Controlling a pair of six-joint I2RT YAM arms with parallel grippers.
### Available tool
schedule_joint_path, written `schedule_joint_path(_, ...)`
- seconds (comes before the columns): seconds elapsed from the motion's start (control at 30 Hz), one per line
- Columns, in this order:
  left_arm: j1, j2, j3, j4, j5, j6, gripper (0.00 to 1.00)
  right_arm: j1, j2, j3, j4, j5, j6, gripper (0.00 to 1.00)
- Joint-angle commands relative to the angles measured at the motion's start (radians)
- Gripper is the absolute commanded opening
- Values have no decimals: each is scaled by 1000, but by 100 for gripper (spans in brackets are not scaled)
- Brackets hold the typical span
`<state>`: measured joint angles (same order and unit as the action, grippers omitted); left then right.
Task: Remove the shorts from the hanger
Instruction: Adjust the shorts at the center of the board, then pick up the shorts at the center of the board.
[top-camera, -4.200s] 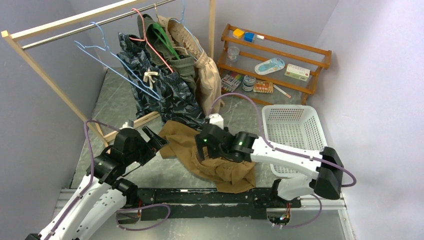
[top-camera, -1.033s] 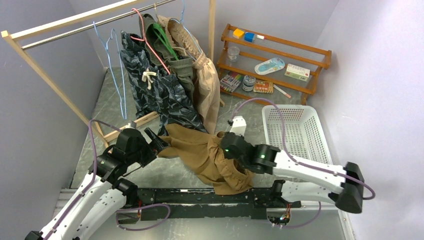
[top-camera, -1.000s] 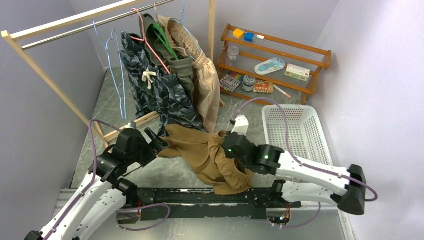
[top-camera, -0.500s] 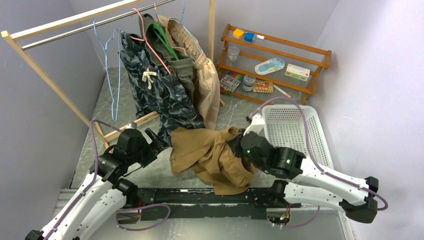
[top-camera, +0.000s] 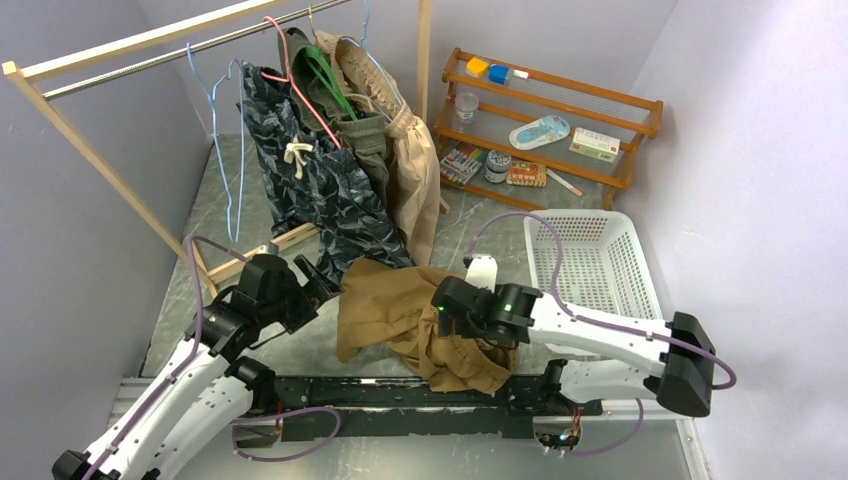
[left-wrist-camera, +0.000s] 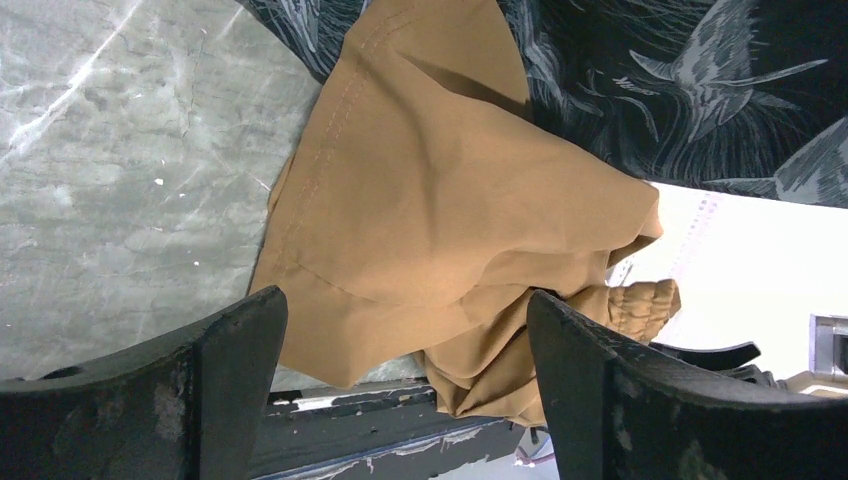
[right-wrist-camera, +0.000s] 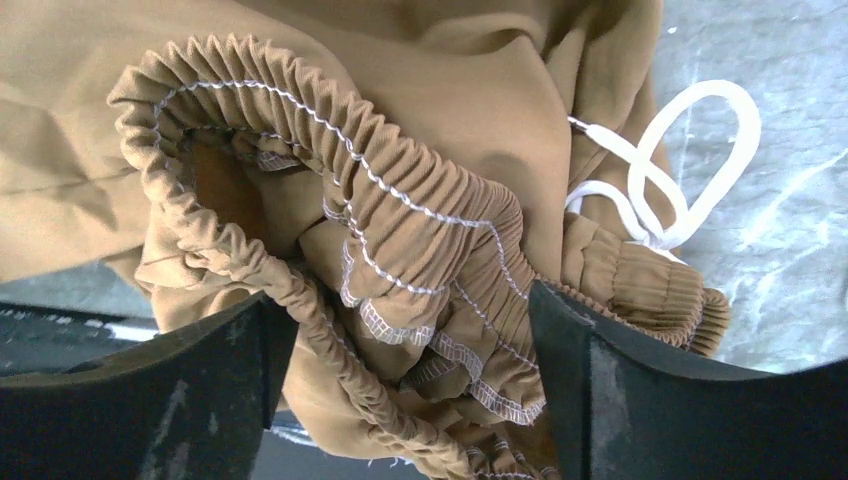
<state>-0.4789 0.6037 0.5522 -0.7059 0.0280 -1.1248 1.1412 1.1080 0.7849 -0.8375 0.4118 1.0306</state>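
The tan-brown shorts (top-camera: 400, 315) lie in a crumpled heap on the table, off any hanger. My right gripper (top-camera: 443, 303) hovers over the heap, jaws wide open. In the right wrist view the elastic waistband (right-wrist-camera: 390, 200) lies between the open fingers of that gripper (right-wrist-camera: 405, 305), the white drawstring beyond the right finger. My left gripper (top-camera: 312, 285) is open and empty just left of the heap; the left wrist view shows the gripper (left-wrist-camera: 400, 300) facing the tan cloth (left-wrist-camera: 440, 200). The navy patterned shorts (top-camera: 320, 185), olive shorts (top-camera: 365, 130) and beige shorts (top-camera: 418, 170) hang on the rail.
An empty blue hanger (top-camera: 228, 130) hangs on the rail (top-camera: 150, 55) left of the navy shorts. A white basket (top-camera: 590, 265) stands to the right of the heap. A wooden shelf (top-camera: 555, 110) with small items is at the back right. The rack's wooden foot (top-camera: 270, 247) lies behind the left gripper.
The tan shorts left my right gripper and dropped into a heap. My right gripper carried them right, then moved back left and stands open. The blue hanger swung back to hang straight.
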Motion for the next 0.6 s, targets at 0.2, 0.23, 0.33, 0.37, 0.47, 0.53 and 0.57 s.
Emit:
schedule_joint_path(0.2, 2, 10, -2, 40, 31, 10, 93, -5, 263, -7, 108, 12, -100, 100)
schedule_joint_path(0.23, 2, 6, -5, 40, 31, 7, 93, -9, 283, -28, 170, -32, -128, 100)
schedule_joint_path(0.33, 2, -3, -9, 29, 27, 6, 93, -12, 353, -77, 279, -87, -132, 100)
schedule_joint_path(0.37, 2, -6, -9, 25, 23, 5, 93, -12, 390, -95, 306, -104, -130, 100)
schedule_joint_path(0.47, 3, -16, -11, 18, 13, 5, 94, -12, 489, -116, 317, -100, -88, 94)
schedule_joint_path(0.53, 2, -19, -17, 21, 7, 5, 93, -12, 564, -128, 293, -65, -2, 80)
schedule_joint_path(0.57, 3, -21, -19, 23, 5, 4, 93, -7, 592, -122, 277, -46, 20, 73)
